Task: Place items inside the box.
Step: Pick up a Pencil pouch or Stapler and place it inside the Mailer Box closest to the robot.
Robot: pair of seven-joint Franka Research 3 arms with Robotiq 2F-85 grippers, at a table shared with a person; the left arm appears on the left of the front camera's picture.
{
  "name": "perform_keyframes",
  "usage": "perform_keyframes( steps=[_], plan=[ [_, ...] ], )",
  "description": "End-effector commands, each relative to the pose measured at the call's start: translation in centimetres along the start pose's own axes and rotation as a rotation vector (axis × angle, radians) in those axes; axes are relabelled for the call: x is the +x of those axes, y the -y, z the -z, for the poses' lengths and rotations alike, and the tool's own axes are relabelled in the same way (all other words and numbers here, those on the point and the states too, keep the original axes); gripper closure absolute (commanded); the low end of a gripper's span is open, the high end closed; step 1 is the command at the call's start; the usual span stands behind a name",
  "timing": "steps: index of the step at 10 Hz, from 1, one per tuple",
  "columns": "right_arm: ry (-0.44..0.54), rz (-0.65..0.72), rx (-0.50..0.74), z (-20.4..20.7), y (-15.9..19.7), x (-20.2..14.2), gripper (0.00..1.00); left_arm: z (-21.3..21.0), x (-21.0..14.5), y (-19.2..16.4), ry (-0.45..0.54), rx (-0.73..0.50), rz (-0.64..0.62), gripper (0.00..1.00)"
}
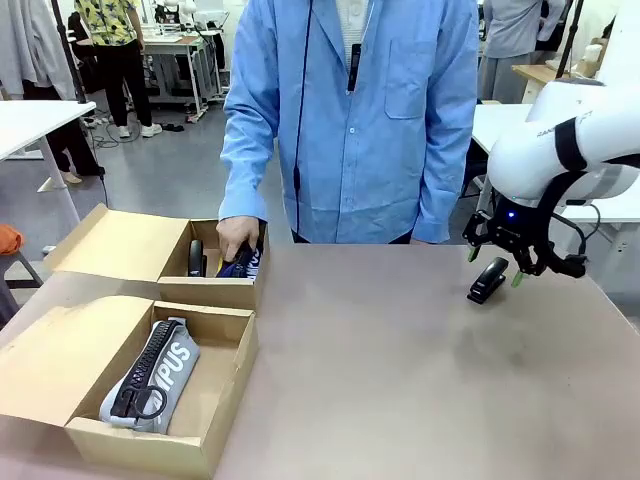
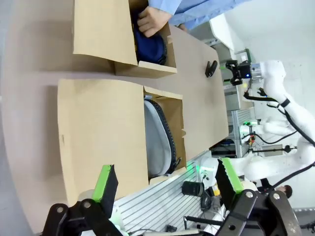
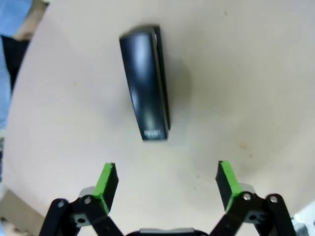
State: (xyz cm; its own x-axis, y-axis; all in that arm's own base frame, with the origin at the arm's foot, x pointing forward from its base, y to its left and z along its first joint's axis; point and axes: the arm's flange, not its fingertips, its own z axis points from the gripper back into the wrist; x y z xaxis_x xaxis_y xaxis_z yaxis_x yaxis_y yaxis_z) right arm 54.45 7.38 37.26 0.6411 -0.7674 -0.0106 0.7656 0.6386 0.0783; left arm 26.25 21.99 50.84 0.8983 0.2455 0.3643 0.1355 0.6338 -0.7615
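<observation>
At the table's (image 1: 400, 380) right side, front view: right hand (image 1: 495, 268) is seen just above the stapler (image 1: 488, 280), fingers spread apart, nothing clamped. Stapler is lying on the bare table, well apart from both boxes. Near box (image 1: 140, 445) is at left front, flaps open, with the grey case (image 1: 150, 375) lying inside it. Far box (image 1: 210, 291) is just behind it, also open. Person's hand (image 1: 238, 238) is reached down into the far box, on the navy case (image 1: 245, 265). Something black is seen beside that case in the same box; what it is cannot be told.

Left wrist view: left hand (image 2: 166, 179) is held off the table's edge, fingers wide apart, nothing between them. Grey case (image 2: 157, 142) is seen inside the near box (image 2: 98, 128). Navy case (image 2: 150, 46) is in the far box (image 2: 147, 69), under the person's hand (image 2: 152, 20). Stapler (image 2: 211, 68) is seen farther off on the table, near the right hand.

Right wrist view: right hand (image 3: 167, 179) is pointed down at the table, pads (image 3: 106, 179) apart. Stapler (image 3: 146, 83) is lying flat beyond the fingertips, roughly centred between them, not touched.
</observation>
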Motion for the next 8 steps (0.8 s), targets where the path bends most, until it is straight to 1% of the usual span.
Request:
perform_keyframes(
  steps=[1, 4, 5, 7, 8],
  plan=[
    [0.006, 0.029, -0.003, 0.9, -2.0, 0.9, 0.0, 0.0, -0.1, 0.1, 0.011, -0.018, 0.015, 0.0],
    [0.043, 0.014, 0.024, 5.3, -2.8, 2.7, 0.0, 0.0, -0.1, 0.1, 0.011, -0.018, 0.015, 0.0],
    [0.053, 0.031, 0.027, 6.2, -2.9, 3.1, 0.0, 0.0, -0.1, 0.1, 0.011, -0.018, 0.015, 0.0],
    [0.068, 0.027, 0.036, 6.7, -2.6, 3.3, 0.0, 0.0, -0.1, 0.1, 0.011, -0.018, 0.015, 0.0],
    [0.05, 0.028, 0.042, 7.0, -2.4, 3.3, 0.0, 0.0, -0.1, 0.1, 0.011, -0.018, 0.015, 0.0]
  ],
)
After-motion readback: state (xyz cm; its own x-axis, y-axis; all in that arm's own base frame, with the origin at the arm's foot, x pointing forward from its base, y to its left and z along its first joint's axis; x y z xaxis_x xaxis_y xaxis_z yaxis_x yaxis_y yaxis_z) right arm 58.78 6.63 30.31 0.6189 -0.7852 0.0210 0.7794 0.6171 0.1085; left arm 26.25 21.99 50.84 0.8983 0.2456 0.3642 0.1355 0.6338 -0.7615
